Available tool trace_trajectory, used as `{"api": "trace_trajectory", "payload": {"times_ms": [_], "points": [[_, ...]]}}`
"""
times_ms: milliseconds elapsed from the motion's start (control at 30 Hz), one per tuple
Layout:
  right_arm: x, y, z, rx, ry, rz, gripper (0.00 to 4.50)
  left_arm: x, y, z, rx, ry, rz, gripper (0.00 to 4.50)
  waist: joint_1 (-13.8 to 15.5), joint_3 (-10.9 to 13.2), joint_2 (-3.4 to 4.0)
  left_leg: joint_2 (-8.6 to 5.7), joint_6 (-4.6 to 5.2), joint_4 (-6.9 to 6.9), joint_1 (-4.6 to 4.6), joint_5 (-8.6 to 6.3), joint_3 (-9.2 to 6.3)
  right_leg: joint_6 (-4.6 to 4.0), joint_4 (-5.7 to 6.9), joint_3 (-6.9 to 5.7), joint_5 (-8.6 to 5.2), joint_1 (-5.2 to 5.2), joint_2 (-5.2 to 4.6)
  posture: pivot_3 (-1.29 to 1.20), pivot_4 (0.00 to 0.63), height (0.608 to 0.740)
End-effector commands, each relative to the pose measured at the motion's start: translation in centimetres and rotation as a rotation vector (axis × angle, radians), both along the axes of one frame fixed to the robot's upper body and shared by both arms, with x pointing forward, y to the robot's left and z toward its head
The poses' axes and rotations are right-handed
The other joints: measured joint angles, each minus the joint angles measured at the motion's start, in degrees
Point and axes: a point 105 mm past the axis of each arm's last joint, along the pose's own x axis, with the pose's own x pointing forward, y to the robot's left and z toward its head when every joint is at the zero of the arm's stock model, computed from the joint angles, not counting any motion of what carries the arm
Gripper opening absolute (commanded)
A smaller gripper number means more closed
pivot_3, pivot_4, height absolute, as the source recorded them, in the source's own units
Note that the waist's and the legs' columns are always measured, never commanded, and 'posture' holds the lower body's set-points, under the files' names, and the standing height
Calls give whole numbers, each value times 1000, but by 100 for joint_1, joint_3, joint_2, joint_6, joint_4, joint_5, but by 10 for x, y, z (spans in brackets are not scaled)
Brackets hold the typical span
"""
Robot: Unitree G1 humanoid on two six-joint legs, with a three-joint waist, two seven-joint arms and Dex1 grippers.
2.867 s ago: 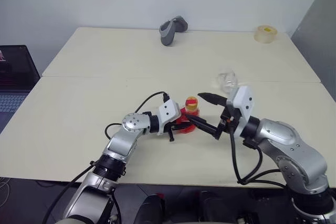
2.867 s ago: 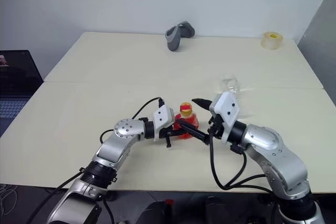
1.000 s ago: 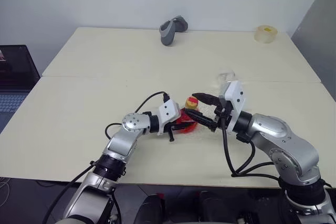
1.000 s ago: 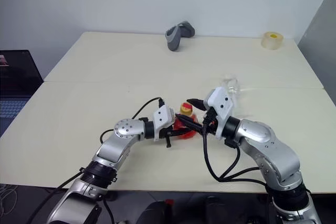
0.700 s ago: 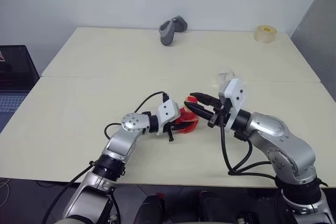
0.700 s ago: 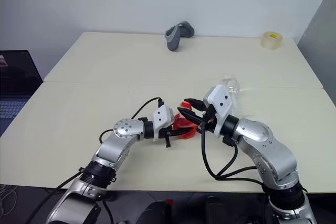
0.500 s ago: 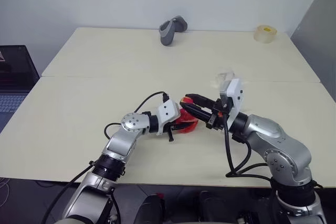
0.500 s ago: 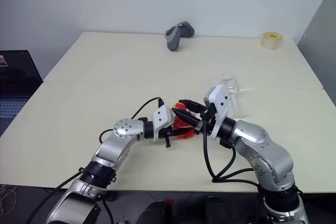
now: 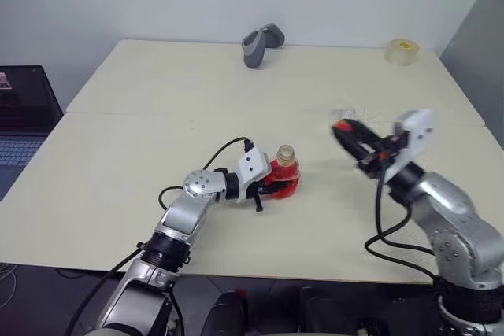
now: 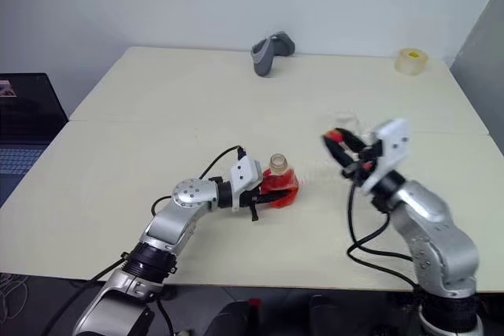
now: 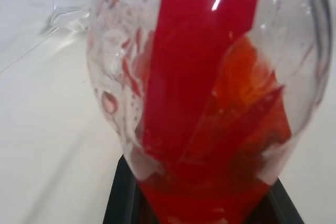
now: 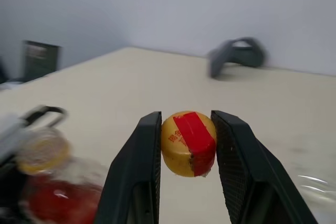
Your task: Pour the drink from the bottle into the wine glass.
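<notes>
Bottle point(image 9: 285, 175) is clamped by the left claw point(image 9: 272, 185), neck open; cap point(image 12: 188, 143) pinched in the right claw point(image 12: 186, 145) should be parked aside first.

Small clear plastic bottle point(image 9: 284, 176): colourless wall, bright red translucent drink point(image 11: 210, 129) inside, shading orange in places; a solid red band runs down the wall. Open neck pale tan.
Round cap point(image 12: 188, 142): yellow, crossed by a red strip with small print.
Right end effector point(image 12: 186, 145): black fingers, white housing. Left end effector point(image 9: 272, 185): black fingers, white housing, silver arm.
Surface point(image 9: 157, 108): pale cream.
Curved handheld object point(image 9: 260, 44): grey.
Tape roll point(image 9: 401, 50): translucent yellowish.
Clear stemmed wine glass point(image 10: 345, 123): colourless.
</notes>
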Motion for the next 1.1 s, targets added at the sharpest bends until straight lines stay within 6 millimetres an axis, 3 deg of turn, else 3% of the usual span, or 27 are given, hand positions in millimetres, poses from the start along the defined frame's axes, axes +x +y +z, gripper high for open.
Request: {"api": "trace_trajectory", "payload": {"times_ms": [33, 167, 367, 667, 700, 800, 967, 1100], "points": [[-8, -31, 7, -24, -77, -140, 1148, 0, -5, 24, -76, -55, -5, 756, -1, 0, 0, 1, 0, -1, 0, 0, -1, 0, 1, -1, 0, 0, 1, 0, 150, 740], [-21, -59, -35, -81, 42, -250, 1148, 0, -10, 32, -98, -64, -14, 756, 0, 0, 0, 3, 0, -4, 2, 0, -1, 0, 2, -1, 0, 0, 3, 0, 150, 740], [-28, -75, -98, -163, 219, -318, 1148, -2, -15, 38, -106, -82, -43, 756, -33, 0, 1, 2, 0, -2, 11, 0, 15, 1, 3, 15, -1, 2, 3, 0, 150, 740], [-19, -82, -135, -163, 393, -308, 1148, -12, -16, 41, -92, -77, -114, 756, -21, 0, 5, 1, -1, -4, 9, 0, 15, 0, 1, 15, 0, 2, 8, 0, 150, 740], [-18, -84, -136, -156, 406, -316, 1856, -12, -15, 41, -89, -77, -115, 756, -20, 0, 5, 1, -1, -4, 10, 0, 15, 0, 1, 17, 0, 2, 8, 0, 150, 740], [-19, -87, -140, -156, 444, -321, 2700, -12, -13, 41, -85, -77, -112, 756, -10, 0, 6, 2, -1, -4, 10, 0, 10, 0, 1, 12, -1, 4, 8, 0, 150, 740], [-36, -89, -148, -188, 530, -265, 4491, -7, -8, 39, -91, -78, -67, 756, -8, -1, 5, 3, 0, -5, 10, 0, 8, 1, 0, 10, -1, 5, 8, 0, 150, 740], [-39, -91, -127, -250, 469, -213, 4500, 6, 3, 40, -106, -94, 40, 756, -6, -1, 6, 3, 0, -4, 10, 0, 7, 1, 0, 9, -1, 6, 8, 0, 150, 740]]}}
